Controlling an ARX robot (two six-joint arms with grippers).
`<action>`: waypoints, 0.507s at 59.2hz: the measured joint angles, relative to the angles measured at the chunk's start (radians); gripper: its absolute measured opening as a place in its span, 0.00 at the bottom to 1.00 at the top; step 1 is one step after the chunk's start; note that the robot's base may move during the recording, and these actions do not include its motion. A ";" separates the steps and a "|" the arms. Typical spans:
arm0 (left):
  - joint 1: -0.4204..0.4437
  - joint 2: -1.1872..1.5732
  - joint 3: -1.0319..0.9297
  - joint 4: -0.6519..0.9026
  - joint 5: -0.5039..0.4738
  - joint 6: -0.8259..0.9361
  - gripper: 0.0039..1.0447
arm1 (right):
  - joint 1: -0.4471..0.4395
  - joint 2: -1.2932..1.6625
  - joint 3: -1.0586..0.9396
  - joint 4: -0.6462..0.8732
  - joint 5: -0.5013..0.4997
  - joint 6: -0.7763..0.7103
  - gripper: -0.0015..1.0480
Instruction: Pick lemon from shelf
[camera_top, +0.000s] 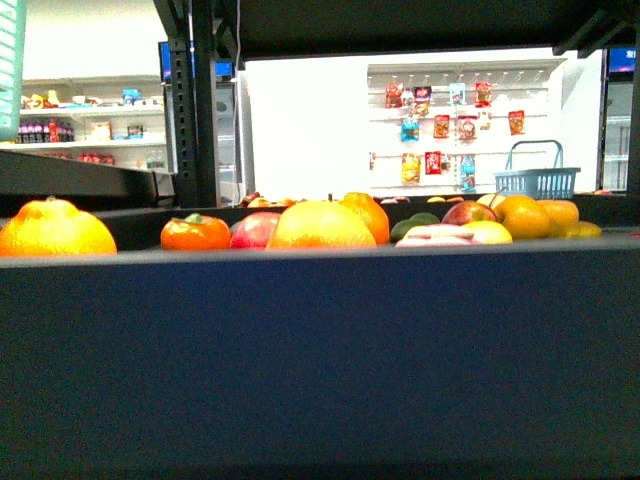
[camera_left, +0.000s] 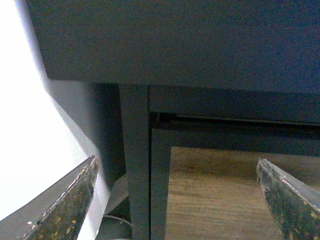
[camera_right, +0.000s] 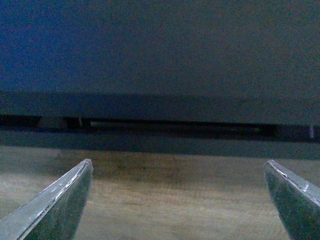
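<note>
The left fingers (camera_left: 70, 200) stand spread wide, one at the lower left and one at the lower right of the left wrist view, with nothing between them. The right fingers (camera_right: 55, 205) are spread just as wide in the right wrist view and likewise hold nothing. Both wrist views show dark metal across the upper part of the frame and the wood-grain panel (camera_right: 175, 200) along the bottom, so I judge both arms to be low, in front of the shelf (camera_top: 320, 350) rather than over its fruit. Neither arm shows in the front view. The lemon (camera_top: 490, 232), as best I can tell the pale yellow fruit right of centre, lies on the deck among the other fruit. It is just behind a pinkish fruit (camera_top: 435, 237) and touching or nearly touching an orange (camera_top: 525, 215), and only its top clears the shelf's front lip. On this showing nothing of the task is done: the reach up to the deck, the grasp and the lift out are all left.
</note>
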 joint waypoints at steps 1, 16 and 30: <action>0.000 0.000 0.000 0.000 0.000 0.000 0.93 | 0.000 0.000 0.000 0.000 0.000 0.001 0.98; 0.000 0.000 0.000 0.000 0.000 0.000 0.93 | 0.000 0.000 0.000 0.000 0.001 0.001 0.98; 0.000 0.000 0.000 0.000 0.000 0.000 0.93 | 0.000 0.000 0.000 0.000 0.001 0.001 0.98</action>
